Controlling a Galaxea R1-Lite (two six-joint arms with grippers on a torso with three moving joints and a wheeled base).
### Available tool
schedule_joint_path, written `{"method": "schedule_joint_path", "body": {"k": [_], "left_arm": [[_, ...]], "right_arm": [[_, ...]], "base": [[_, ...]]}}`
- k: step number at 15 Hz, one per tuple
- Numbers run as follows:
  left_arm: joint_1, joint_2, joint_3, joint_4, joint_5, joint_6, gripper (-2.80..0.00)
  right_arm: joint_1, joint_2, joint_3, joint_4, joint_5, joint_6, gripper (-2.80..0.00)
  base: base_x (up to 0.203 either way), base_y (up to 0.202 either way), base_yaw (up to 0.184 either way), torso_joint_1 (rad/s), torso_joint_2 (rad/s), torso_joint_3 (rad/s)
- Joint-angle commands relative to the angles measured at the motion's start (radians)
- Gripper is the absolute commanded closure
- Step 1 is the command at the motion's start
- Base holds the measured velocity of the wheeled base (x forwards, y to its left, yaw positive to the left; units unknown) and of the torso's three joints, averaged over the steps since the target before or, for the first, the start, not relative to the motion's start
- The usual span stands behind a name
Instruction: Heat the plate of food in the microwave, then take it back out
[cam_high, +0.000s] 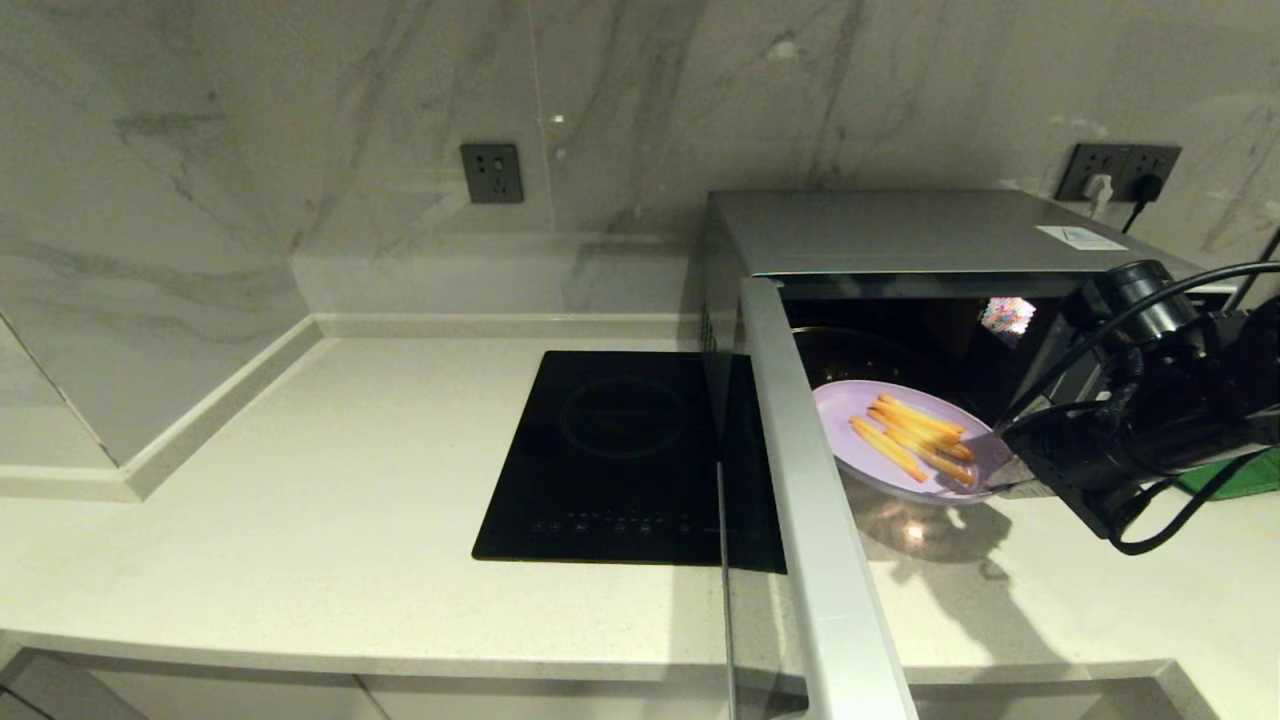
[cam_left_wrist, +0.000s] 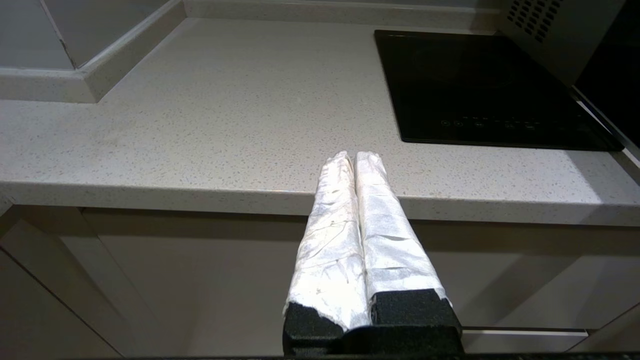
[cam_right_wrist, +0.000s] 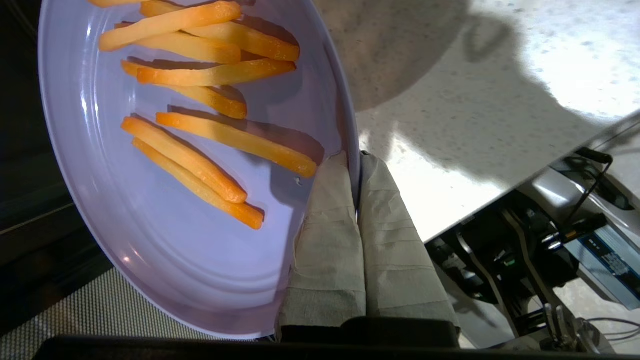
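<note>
Pinching the rim of the plate of food (cam_right_wrist: 165, 215) between the fingers of my right gripper (cam_right_wrist: 356, 162), I hold it in the air at the mouth of the microwave (cam_high: 900, 235), whose door (cam_high: 810, 500) stands open. I count about eight orange sticks on the one plate. No writing is legible. My left gripper (cam_left_wrist: 355, 159) hangs closed and empty by the counter (cam_left_wrist: 200, 125) edge.

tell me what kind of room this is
Most likely a home kitchen: a pale stone countertop with a built-in black induction cooktop, a silver microwave with its door open, and marble-look wall tiles with power sockets.
</note>
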Motion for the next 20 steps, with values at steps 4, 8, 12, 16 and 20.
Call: {"method": "schedule_joint_path", "body": {"k": [4, 8, 12, 16, 20], "left_arm": [[0.001, 0.0, 0.0, 0.0, 0.0, -0.001, 0.0], [0.0, 0.0, 0.0, -0.001, 0.0, -0.001, 0.0], [0.0, 0.0, 0.0, 0.0, 0.0, -0.001, 0.0], [0.0, 0.0, 0.0, -0.001, 0.0, -0.001, 0.0], [0.0, 0.0, 0.0, -0.001, 0.0, -0.001, 0.0]], "right_arm": [[-0.067, -0.184, 0.13, 0.005, -0.002, -0.031, 0.0], [-0.195, -0.281, 0.25, 0.004, 0.002, -0.096, 0.0], [-0.396, -0.327, 0.307, 0.003, 0.056, -0.21, 0.0], [-0.612, -0.301, 0.331, -0.005, 0.164, -0.337, 0.0], [-0.83, -0.234, 0.349, -0.07, 0.244, -0.463, 0.0]], "base": [[0.0, 0.0, 0.0, 0.0, 0.0, 0.0], [0.0, 0.0, 0.0, 0.0, 0.0, 0.0], [0.0, 0.0, 0.0, 0.0, 0.0, 0.0], [0.0, 0.0, 0.0, 0.0, 0.0, 0.0], [0.0, 0.0, 0.0, 0.0, 0.0, 0.0]]}}
